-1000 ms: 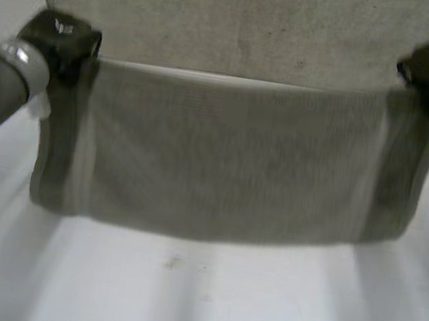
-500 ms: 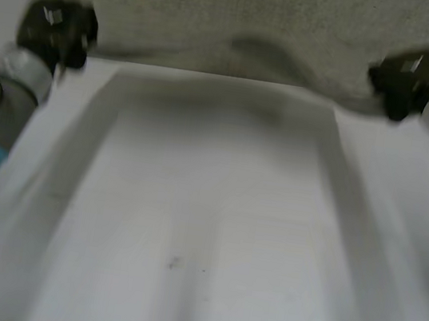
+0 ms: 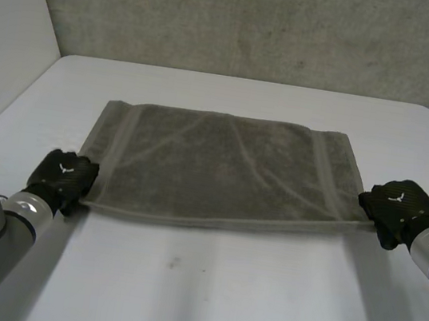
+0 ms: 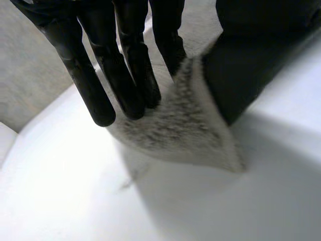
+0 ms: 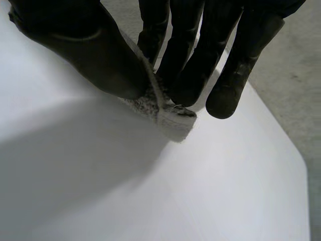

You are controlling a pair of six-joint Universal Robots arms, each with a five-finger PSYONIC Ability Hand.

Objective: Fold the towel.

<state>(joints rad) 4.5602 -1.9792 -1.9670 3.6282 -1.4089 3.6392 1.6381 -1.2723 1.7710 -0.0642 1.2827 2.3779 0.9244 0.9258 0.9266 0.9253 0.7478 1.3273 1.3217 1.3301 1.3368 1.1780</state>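
Table: the white table (image 3: 203, 288) is bare along its near edge.
Left hand: the left hand (image 3: 63, 174) sits at the towel's near left corner, close to the table's left edge. Its fingers (image 4: 125, 75) and thumb pinch that corner between them.
Right hand: the right hand (image 3: 397, 206) sits at the towel's near right corner, close to the table's right edge. Its fingers (image 5: 185, 60) and thumb pinch just the tip of that corner.
Towel: the grey-brown towel (image 3: 221, 170) lies spread out in the middle of the table, its long sides running left to right. It has a few soft creases. I see no fold in it yet.
Slip risk: the right hand has only a little bit of cloth. I think that corner could slide out if it is lifted fast.
Crooked risk: if one hand goes higher or quicker than the other, the near edge may land slanted on the far edge, and the fold would look messy.
Bunch risk: if the hands move closer together, the middle could sag and wrinkle.
Wall: a grey wall (image 3: 259, 22) stands past the table's far edge.
Writing: no words or brand names can be read. Each hand has a small pale mark on its back, too tiny to make out.
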